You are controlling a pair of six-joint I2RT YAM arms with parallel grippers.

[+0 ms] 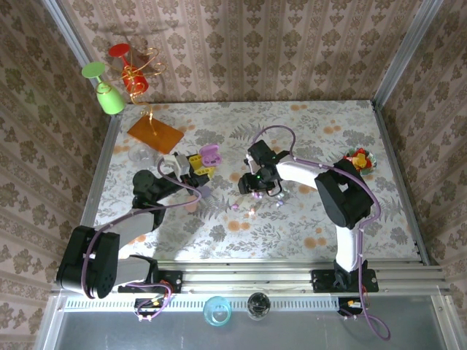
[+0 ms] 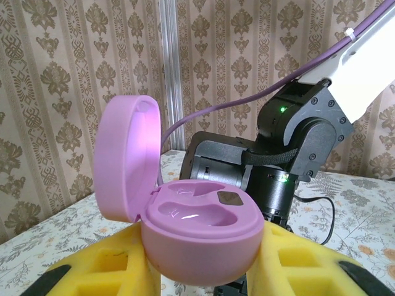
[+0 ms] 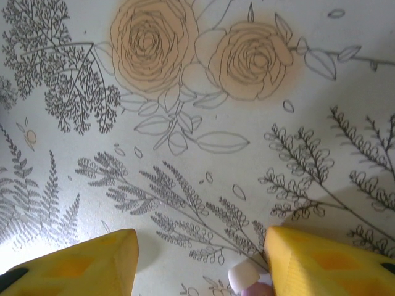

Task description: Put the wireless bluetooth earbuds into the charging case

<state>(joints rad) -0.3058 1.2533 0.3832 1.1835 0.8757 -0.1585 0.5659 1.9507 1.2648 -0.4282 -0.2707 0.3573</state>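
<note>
earbud (image 3: pixel 249 280), pale pink, on the table (image 3: pixel 203 123) against the inner face of one finger of my right gripper (image 3: pixel 200 246), jaws apart and pinching nothing; my left gripper (image 2: pixel 200 262) clamps the open charging case (image 2: pixel 200 234); risk: closing this far off-centre may squirt the glossy bud sideways, out of the gap.

Overhead top view, close wrist views, shared tabletop (image 1: pixel 292 226)
</note>
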